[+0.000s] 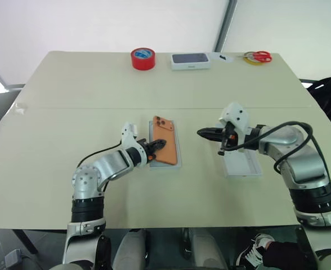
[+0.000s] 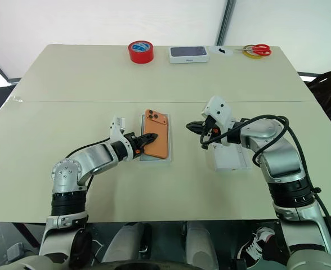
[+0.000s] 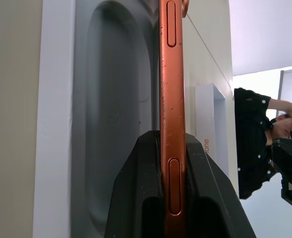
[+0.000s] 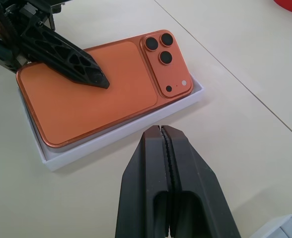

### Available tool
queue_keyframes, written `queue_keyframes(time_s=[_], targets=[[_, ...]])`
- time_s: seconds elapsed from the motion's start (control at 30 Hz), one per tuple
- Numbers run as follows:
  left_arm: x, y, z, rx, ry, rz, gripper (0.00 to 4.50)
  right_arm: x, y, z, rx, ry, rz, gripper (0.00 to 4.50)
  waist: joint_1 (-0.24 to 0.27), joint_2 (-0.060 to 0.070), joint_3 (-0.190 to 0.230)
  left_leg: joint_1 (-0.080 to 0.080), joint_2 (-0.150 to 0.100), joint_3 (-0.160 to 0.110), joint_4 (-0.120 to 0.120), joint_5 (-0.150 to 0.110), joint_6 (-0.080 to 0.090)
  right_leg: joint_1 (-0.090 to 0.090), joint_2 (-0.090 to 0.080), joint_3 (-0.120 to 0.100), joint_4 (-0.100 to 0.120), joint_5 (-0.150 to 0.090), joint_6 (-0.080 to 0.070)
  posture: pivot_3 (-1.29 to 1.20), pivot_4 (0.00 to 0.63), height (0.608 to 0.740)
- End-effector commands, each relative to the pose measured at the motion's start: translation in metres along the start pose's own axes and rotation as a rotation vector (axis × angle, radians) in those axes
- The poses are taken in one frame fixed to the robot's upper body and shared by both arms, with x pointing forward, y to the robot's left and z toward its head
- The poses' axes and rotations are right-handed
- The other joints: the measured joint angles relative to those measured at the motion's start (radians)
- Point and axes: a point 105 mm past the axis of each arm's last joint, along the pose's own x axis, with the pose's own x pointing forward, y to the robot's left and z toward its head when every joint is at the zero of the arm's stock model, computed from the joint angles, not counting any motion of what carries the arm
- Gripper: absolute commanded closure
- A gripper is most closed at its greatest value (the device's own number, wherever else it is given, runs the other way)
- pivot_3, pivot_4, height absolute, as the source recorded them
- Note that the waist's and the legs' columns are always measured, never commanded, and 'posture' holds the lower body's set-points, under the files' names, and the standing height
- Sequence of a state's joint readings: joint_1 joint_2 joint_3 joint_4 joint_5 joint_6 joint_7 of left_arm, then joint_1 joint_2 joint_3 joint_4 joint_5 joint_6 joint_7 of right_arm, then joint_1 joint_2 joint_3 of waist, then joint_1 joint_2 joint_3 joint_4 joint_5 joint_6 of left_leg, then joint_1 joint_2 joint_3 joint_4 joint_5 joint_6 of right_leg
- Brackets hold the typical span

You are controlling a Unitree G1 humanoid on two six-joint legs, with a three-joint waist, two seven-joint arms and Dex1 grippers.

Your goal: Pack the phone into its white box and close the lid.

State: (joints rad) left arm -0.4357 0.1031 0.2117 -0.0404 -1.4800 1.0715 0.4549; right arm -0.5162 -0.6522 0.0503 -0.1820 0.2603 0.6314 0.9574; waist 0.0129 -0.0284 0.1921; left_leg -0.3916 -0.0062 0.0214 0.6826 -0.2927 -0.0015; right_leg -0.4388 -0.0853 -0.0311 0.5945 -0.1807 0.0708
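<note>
1. At the middle of the table (image 1: 53, 112), the phone (image 2: 156, 139) is seen lying camera-side up over the white box (image 4: 117, 142), its left edge clamped between the fingers of the left gripper (image 1: 156, 149).
2. The right gripper (image 1: 201, 133) is held just beside the box, apart from it, with its fingers pressed together on nothing.
3. The lid (image 1: 242, 165) is found under the right arm, open side up.
4. Along the far edge, a red tape roll (image 1: 143, 58), a white box with a dark top (image 1: 190, 61) and red-handled scissors (image 1: 259, 57) are laid.
</note>
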Motion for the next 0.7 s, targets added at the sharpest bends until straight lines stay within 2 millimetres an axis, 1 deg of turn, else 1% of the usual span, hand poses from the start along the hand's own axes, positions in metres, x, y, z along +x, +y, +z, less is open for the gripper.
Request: queue_keyframes(time_s=[0.03, 0.07, 0.13, 0.17, 0.2, 0.27, 0.4, 0.53, 0.6, 0.67, 0.7], targets=[[0.0, -0.015, 0.006, 0.023, -0.021, -0.062, 4.45, -0.005, 0.0, 0.014, -0.055, -0.035, -0.008, 4.5, 0.0, 0.0, 0.0, 0.0, 0.0, 0.0, 0.0, 0.0, 0.0, 0.0, 0.0, 0.0, 0.0, 0.0, 0.0, 0.0, 0.15, 0.732], [0.0, -0.015, 0.006, 0.024, -0.021, -0.062, 4.45, -0.005, 0.0, 0.014, -0.055, -0.035, -0.009, 4.5, 0.0, 0.0, 0.0, 0.0, 0.0, 0.0, 0.0, 0.0, 0.0, 0.0, 0.0, 0.0, 0.0, 0.0, 0.0, 0.0, 0.15, 0.732], [-0.001, -0.016, 0.007, 0.027, -0.022, -0.065, 3.49, -0.005, 0.0, 0.014, -0.056, -0.033, -0.009, 4.5, 0.0, 0.0, 0.0, 0.0, 0.0, 0.0, 0.0, 0.0, 0.0, 0.0, 0.0, 0.0, 0.0, 0.0, 0.0, 0.0, 0.15, 0.732], [-0.002, -0.016, 0.007, 0.029, -0.023, -0.067, 3.24, -0.005, 0.0, 0.014, -0.057, -0.032, -0.01, 4.5, 0.0, 0.0, 0.0, 0.0, 0.0, 0.0, 0.0, 0.0, 0.0, 0.0, 0.0, 0.0, 0.0, 0.0, 0.0, 0.0, 0.15, 0.732], [-0.004, -0.018, 0.009, 0.034, -0.026, -0.072, 2.67, -0.005, -0.001, 0.014, -0.059, -0.03, -0.01, 4.5, 0.0, 0.0, 0.0, 0.0, 0.0, 0.0, 0.0, 0.0, 0.0, 0.0, 0.0, 0.0, 0.0, 0.0, 0.0, 0.0, 0.15, 0.732], [-0.01, -0.021, 0.012, 0.046, -0.034, -0.086, 1.74, -0.005, 0.0, 0.013, -0.061, -0.025, -0.01, 4.5, 0.0, 0.0, 0.0, 0.0, 0.0, 0.0, 0.0, 0.0, 0.0, 0.0, 0.0, 0.0, 0.0, 0.0, 0.0, 0.0, 0.15, 0.732], [-0.027, -0.023, 0.016, 0.116, -0.02, -0.091, 1.74, -0.003, 0.0, 0.012, -0.064, -0.021, -0.004, 4.5, -0.002, 0.0, 0.0, 0.0, 0.001, 0.0, 0.0, 0.0, 0.0, 0.0, 0.0, 0.0, 0.0, 0.0, 0.0, 0.0, 0.15, 0.732], [-0.05, -0.023, 0.024, 0.229, -0.011, -0.073, 1.74, 0.001, 0.002, 0.012, -0.068, -0.024, 0.01, 4.5, -0.001, 0.0, 0.0, 0.0, 0.002, 0.0, 0.0, 0.0, 0.0, 0.0, 0.001, 0.0, 0.0, 0.0, 0.0, 0.0, 0.15, 0.732], [-0.062, -0.027, 0.03, 0.296, -0.014, -0.077, 1.74, 0.004, 0.004, 0.013, -0.071, -0.027, 0.02, 4.5, -0.001, 0.0, 0.0, 0.0, 0.002, 0.0, 0.0, 0.0, 0.0, 0.0, 0.001, 0.0, 0.0, 0.0, 0.0, 0.0, 0.15, 0.732], [-0.071, -0.025, 0.035, 0.357, -0.014, -0.042, 1.74, 0.008, 0.006, 0.014, -0.079, -0.028, 0.034, 4.5, -0.001, 0.0, 0.0, 0.0, 0.002, 0.0, 0.0, 0.0, 0.0, 0.0, 0.001, 0.001, 0.0, 0.0, 0.0, 0.0, 0.15, 0.732], [-0.075, -0.02, 0.038, 0.402, -0.016, -0.002, 1.74, 0.011, 0.008, 0.015, -0.085, -0.028, 0.04, 4.5, 0.0, 0.0, 0.0, 0.0, 0.002, 0.0, 0.0, 0.0, 0.0, 0.0, 0.001, 0.001, 0.0, 0.0, 0.0, 0.0, 0.15, 0.732]])
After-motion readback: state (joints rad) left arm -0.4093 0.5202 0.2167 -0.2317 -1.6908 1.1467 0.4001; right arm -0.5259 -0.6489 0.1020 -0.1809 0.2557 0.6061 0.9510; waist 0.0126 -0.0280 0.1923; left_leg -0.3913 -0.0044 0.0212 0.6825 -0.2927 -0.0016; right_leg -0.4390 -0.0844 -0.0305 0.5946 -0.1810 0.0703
